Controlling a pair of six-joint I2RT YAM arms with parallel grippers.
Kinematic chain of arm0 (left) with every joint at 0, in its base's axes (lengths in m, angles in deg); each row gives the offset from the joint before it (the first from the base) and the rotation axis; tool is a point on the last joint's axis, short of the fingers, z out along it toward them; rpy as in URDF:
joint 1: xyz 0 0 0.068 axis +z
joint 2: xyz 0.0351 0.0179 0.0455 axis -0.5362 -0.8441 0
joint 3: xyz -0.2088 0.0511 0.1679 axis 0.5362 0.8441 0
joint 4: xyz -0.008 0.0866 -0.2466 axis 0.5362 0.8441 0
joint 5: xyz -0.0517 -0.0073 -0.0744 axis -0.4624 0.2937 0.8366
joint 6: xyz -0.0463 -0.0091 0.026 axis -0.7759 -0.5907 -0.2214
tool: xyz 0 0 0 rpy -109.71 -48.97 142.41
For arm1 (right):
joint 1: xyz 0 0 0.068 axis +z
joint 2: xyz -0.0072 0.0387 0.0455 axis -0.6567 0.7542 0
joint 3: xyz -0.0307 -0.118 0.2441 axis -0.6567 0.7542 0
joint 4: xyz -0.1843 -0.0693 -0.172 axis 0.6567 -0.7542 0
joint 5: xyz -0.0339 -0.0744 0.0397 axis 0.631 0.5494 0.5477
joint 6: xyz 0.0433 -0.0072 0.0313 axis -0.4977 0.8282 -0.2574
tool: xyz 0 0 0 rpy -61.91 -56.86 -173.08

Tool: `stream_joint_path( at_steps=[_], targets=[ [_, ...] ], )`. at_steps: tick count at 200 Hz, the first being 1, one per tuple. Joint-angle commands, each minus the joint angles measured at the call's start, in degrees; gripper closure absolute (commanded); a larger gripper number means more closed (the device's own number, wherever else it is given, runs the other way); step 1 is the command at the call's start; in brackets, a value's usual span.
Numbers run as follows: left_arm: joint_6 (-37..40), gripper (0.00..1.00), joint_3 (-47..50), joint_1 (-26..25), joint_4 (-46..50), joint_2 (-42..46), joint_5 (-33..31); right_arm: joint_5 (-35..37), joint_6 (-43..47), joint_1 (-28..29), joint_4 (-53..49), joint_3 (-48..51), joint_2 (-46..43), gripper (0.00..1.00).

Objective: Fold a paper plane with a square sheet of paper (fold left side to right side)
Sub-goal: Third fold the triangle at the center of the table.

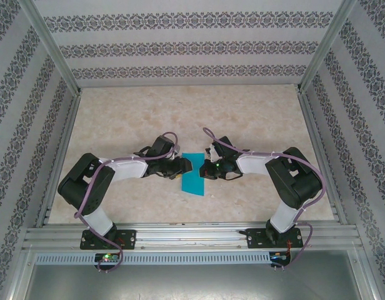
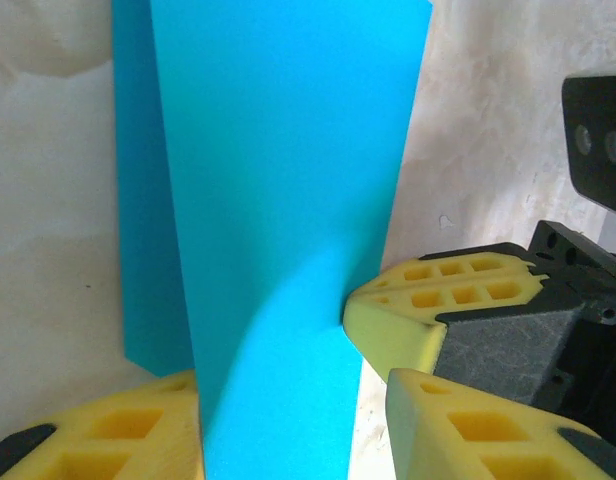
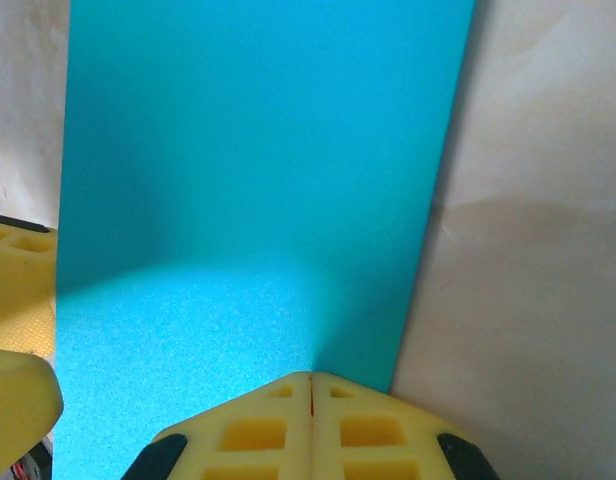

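**At mid-table: two claws meet at the paper**

In the centre of the top view, the paper (image 1: 194, 174) lies on the table (image 1: 180, 112) as a narrow teal strip. Its long side runs up and down the frame with a slight tilt. The left claw (image 1: 182, 167) reaches it from the left and the right claw (image 1: 207, 169) from the right. Both arms are bent low, and the claws are near each other across the strip.

In the left wrist view the paper (image 2: 288, 200) shows two layers. The lower one lies flat on the table at the left of the frame. The upper one rises off it and runs down to the bottom edge. The left claw (image 2: 293, 395) is spread, with a yellow finger at each lower corner and the upper layer passing between them. That layer runs just beside the left finger and stands apart from the right one. The right claw (image 2: 360, 322) touches the upper layer's right edge at mid-right.

In the right wrist view the right claw (image 3: 310, 385) is pressed together, its tips at the lower right edge of the paper (image 3: 258, 180). Whether a layer is nipped between them I cannot tell. The left claw's fingers (image 3: 16, 280) show at the left edge, beside the paper.
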Motion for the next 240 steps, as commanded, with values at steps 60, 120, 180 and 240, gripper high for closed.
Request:
stream_joint_path(
  at_steps=[60, 120, 180, 240],
  targets=[
    [2.79, 0.73, -0.57, 1.3, 2.3, -0.68, -0.87, 3.02, 2.03, -0.34, -2.9, 0.26, 1.57, 1.0],
    [0.39, 0.98, 0.24, 1.2, 1.95, 0.94, -1.44, 1.8, 5.57, -1.73, 0.59, -0.36, -4.61, 0.82],
    [-6.47, 1.0, 1.31, 0.32, 1.41, 2.17, -4.52, 9.44, 15.57, -1.56, -1.25, 6.63, -21.8, 0.47],
    [-13.18, 1.0, 3.94, -0.47, -5.06, 2.1, -6.46, 26.53, 27.17, 15.28, -2.21, 13.72, -35.84, 0.3]
  ],
)
